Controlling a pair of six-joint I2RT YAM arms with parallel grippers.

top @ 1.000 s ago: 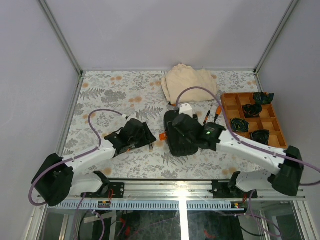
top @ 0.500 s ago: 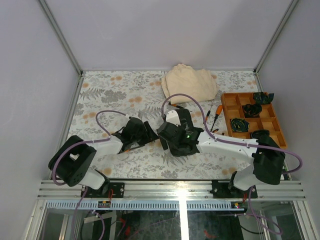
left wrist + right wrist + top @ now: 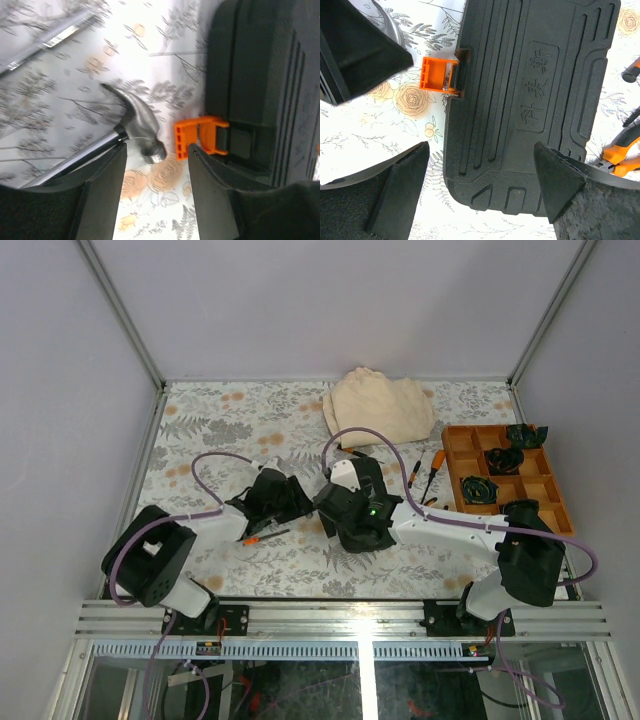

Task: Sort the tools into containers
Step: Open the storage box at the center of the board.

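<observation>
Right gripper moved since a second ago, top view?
Yes. The right gripper has shifted left, away from the orange tray, and now sits over the black case.

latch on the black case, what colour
Orange latch, clearest in the right wrist view.

**Operator:** What sits at the far edge?

**Spotter:** You have a beige cloth [image 3: 378, 408], loosely folded and rumpled, lying against the back of the table.

**Operator:** And on my right?

**Spotter:** You see an orange divided tray [image 3: 462, 446], right beside the cloth, near the right-hand wall. Four black coiled bundles lie in it, each in its own compartment: one in the far right corner [image 3: 525, 435], one just nearer [image 3: 503, 458], one on the left side [image 3: 479, 489], and one nearest you [image 3: 520, 510]. You cannot tell what they are.

**Operator:** The surface?

**Spotter:** You are working on a floral table cover [image 3: 220, 420], grey ferns and orange roses on white, with an aluminium rail [image 3: 300, 625] along the near edge.
</observation>
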